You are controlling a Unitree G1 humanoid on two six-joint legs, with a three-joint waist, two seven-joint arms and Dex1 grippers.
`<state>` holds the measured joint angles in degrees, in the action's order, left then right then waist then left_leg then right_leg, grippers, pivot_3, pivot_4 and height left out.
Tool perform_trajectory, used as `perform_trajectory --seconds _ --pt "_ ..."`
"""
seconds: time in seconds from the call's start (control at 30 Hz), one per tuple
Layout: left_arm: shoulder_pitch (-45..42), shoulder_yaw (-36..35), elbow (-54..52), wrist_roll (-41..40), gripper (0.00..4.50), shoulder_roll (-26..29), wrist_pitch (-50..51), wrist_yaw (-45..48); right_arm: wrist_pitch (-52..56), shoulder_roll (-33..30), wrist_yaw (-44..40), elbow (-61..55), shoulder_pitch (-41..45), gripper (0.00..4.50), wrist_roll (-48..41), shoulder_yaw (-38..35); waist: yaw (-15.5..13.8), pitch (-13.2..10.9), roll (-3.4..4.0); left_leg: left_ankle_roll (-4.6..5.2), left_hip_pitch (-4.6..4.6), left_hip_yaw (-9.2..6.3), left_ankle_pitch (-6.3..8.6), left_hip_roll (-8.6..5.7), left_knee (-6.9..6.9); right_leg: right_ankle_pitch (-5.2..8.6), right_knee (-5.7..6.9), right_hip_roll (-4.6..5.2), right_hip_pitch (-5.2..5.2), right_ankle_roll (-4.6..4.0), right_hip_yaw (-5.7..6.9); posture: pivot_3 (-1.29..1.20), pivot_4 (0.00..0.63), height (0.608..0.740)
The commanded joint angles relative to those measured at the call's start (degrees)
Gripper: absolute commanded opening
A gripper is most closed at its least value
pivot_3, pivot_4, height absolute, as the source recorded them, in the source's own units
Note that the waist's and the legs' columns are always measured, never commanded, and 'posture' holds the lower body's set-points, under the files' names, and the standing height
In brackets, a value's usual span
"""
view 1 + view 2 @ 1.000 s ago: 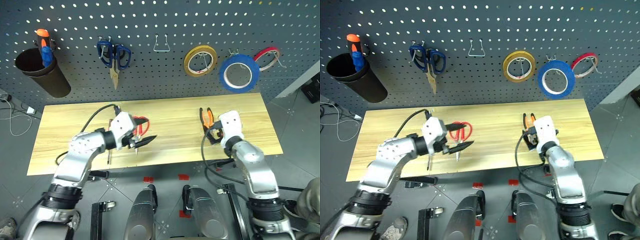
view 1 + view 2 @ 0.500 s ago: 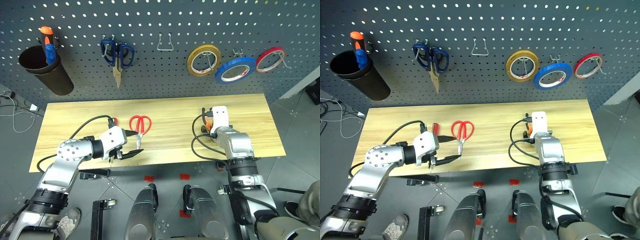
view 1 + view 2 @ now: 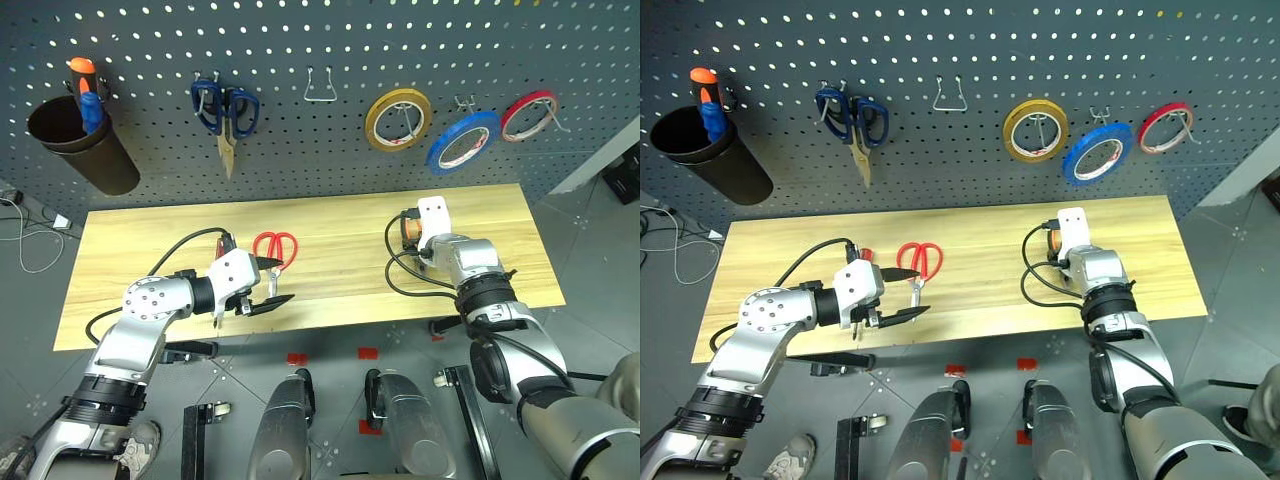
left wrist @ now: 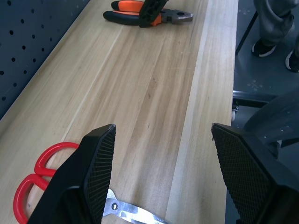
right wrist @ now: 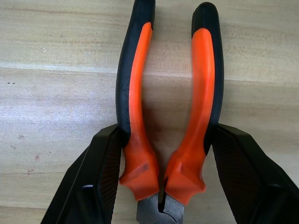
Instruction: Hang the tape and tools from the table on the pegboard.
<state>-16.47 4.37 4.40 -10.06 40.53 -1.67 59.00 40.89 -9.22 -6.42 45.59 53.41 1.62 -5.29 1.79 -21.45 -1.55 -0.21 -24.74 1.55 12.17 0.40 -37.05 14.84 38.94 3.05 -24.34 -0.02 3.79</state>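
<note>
1. Left eye view. The blue tape (image 3: pixel 462 143) already hangs on a hook of the pegboard (image 3: pixel 300 150), between a yellow tape roll (image 3: pixel 398 119) and a thin red tape roll (image 3: pixel 529 114); that part of the task reads as done. Blue-handled scissors (image 3: pixel 226 112) and a black cup (image 3: pixel 70 146) also sit on the board, and one wire hook (image 3: pixel 320 86) is free. Three tools remain on the worktop (image 3: pixel 330 275).

2. Right eye view. The red-handled scissors (image 3: pixel 917 264) lie near the middle of the worktop, left of centre, with the left gripper (image 3: pixel 898 295) just beside them toward the front edge. The red end of the screwdriver (image 3: pixel 866 256) shows at the left wrist. The right gripper (image 3: pixel 1058 243) is down toward the right end of the worktop, over a patch of orange.

3. Left wrist view. The fingers (image 4: pixel 96 172) of the left gripper stand spread and hold nothing; the scissors lie below them, the pliers (image 4: pixel 147 13) far along the worktop.

4. Right wrist view. The right gripper straddles the pliers close to the pivot, a finger (image 5: pixel 100 172) lying against the outside of each orange-and-black handle; whether the squeeze is firm cannot be told. The pliers lie flat on the wood, not yet lifted.

5. Judgement. One item of four is hung; the pliers are in hand, with scissors and screwdriver to follow.
</note>
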Motion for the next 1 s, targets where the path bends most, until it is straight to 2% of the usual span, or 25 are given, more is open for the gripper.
perform_trajectory --seconds 0.03,0.17,0.23,0.3,0.4,0.5,0.63,0.73,0.87,1.0 --pt "2.5 -3.4 -4.0 -4.8 3.45 -0.8 4.2 -0.9 -1.8 -1.3 -1.8 -12.5 -5.1 2.64 1.1 3.5 0.0 0.0 0.00 -0.02 0.00 0.00 -0.01 0.00 0.01 0.00 0.00 0.00 0.00 0.00 0.00 -0.03 0.317 0.740" --pt "7.7 -8.8 -8.2 -10.5 3.45 -0.6 9.9 -2.5 3.4 -0.8 -4.3 -42.9 -19.0 2.64 0.0 8.5 0.0 0.0 0.00 -0.07 -0.18 -0.01 -0.03 0.05 0.08 0.01 -0.08 -0.02 -0.17 0.01 0.02 -0.04 0.313 0.740" --pt "9.4 -11.3 -9.7 -11.7 3.45 -0.7 11.7 -4.2 6.8 0.9 -3.5 -54.2 -23.8 2.64 0.0 10.3 0.2 0.0 -0.01 -0.07 -0.26 0.04 -0.03 0.08 0.11 0.02 -0.08 -0.03 -0.29 0.03 -0.01 -0.04 0.313 0.740" --pt "12.4 -15.9 -12.8 -14.5 3.45 -1.6 14.4 -7.5 6.4 5.0 -1.6 -67.0 -29.1 2.64 0.1 15.5 0.3 0.0 -0.08 -0.08 -0.25 0.09 -0.02 0.10 0.06 0.02 -0.03 -0.04 -0.35 0.03 -0.03 -0.02 0.311 0.740" --pt "15.1 -19.9 -16.9 -16.8 3.45 -2.9 16.7 -11.3 1.6 10.0 1.6 -73.6 -30.5 2.64 1.2 19.0 0.5 0.1 -0.12 -0.09 -0.14 0.08 -0.02 0.20 0.08 0.03 0.05 -0.11 -0.37 0.05 -0.06 0.01 0.308 0.740" --pt "16.6 -22.5 -20.1 -20.1 3.45 -2.1 21.8 -12.8 -7.0 10.7 3.3 -68.1 -22.4 2.64 5.0 21.0 -0.1 0.2 -0.21 -0.15 -0.12 -0.03 -0.07 0.20 0.06 0.05 0.08 -0.13 -0.35 0.13 0.03 0.03 0.307 0.740" --pt "15.6 -24.9 -21.4 -21.0 3.45 0.6 24.3 -13.1 -18.4 11.8 5.7 -57.7 -10.2 2.64 6.6 19.5 -1.3 0.3 -0.47 -0.18 -0.11 -0.05 -0.40 0.16 0.02 -0.11 0.03 -0.12 -0.31 0.18 0.04 0.07 0.305 0.740" --pt "14.6 -25.3 -21.8 -21.3 3.45 1.5 25.3 -13.3 -23.6 12.2 6.2 -52.7 -6.0 2.64 6.8 18.6 -2.0 0.4 -0.58 -0.38 -0.10 -0.10 -0.57 0.18 0.10 -0.16 0.06 -0.15 -0.33 0.10 0.11 0.08 0.306 0.740" --pt "10.3 -23.6 -23.7 -21.9 3.45 1.7 26.9 -14.3 -32.1 13.3 7.4 -40.5 5.3 2.64 6.0 15.7 -2.2 0.4 -0.62 -0.40 -0.13 -0.09 -0.58 0.16 0.13 -0.33 0.05 -0.15 -0.33 -0.19 0.11 0.09 0.314 0.740" --pt "2.4 -22.5 -24.3 -26.3 3.45 -1.6 31.3 -18.1 -41.6 13.5 8.5 -26.7 16.4 2.64 4.7 12.5 -2.4 0.4 -0.64 -0.40 -0.22 -0.12 -0.58 0.17 0.15 -0.33 0.03 -0.14 -0.39 -0.20 0.17 0.09 0.326 0.740"
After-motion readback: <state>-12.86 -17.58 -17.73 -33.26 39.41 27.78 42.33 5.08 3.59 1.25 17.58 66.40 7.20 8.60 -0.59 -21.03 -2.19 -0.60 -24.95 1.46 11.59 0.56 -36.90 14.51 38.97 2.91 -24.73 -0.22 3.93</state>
